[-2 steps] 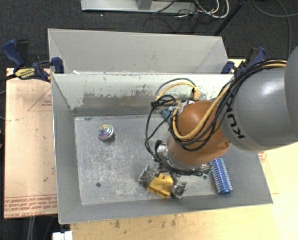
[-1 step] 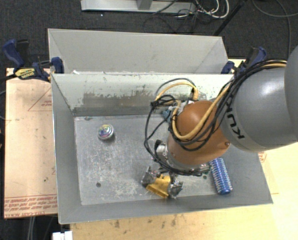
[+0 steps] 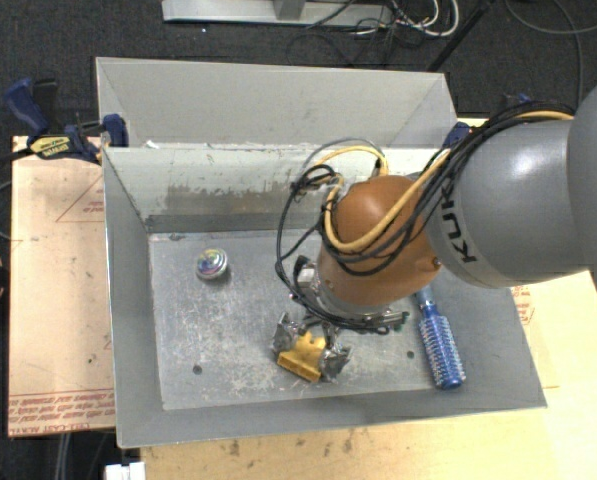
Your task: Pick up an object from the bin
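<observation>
The bin [image 3: 128, 298] is a grey metal box with sloping walls and a scratched flat floor. The arm [image 3: 538, 208] comes in over its right wall, and its wrist, under an orange cover [image 3: 373, 238] looped with black and yellow cables, hangs above the middle of the floor, nearer the front edge than the back wall.

A blue brush [image 3: 440, 346] lies near the right wall, just beside the wrist. Its bristled head points to the front right corner and its handle runs back under the arm.

The gripper [image 3: 312, 346] points down at the front middle of the floor. Its two fingers are set narrowly apart with a yellow block [image 3: 301, 359] between them, one finger [image 3: 290, 329] on the block's left back side and the other on its right. They appear to press on it. The block sits tilted, one corner toward the front edge. Whether it rests on the floor or is raised off it cannot be told.

A small round disc [image 3: 212, 264], silvery with a coloured face, lies alone toward the back left corner, well apart from the gripper.
</observation>
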Motion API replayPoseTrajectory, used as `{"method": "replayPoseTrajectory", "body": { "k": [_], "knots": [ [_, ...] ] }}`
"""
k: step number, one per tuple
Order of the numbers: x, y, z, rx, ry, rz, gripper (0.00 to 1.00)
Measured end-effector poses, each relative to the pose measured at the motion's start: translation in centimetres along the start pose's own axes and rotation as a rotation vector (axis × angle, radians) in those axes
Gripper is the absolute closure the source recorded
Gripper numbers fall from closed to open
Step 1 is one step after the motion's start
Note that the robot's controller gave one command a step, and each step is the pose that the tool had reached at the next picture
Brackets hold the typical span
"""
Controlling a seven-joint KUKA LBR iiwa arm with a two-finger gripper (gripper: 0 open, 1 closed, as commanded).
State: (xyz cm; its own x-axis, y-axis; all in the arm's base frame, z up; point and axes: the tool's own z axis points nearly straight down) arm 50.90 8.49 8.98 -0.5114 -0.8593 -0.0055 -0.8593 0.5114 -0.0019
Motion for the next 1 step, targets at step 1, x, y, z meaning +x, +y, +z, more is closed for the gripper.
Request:
{"method": "replayPoseTrajectory", "body": {
  "k": [1],
  "knots": [
    [-1.67, 2.61, -22.91, 0.006, -0.004, 0.032, 1.0]
  ]
}}
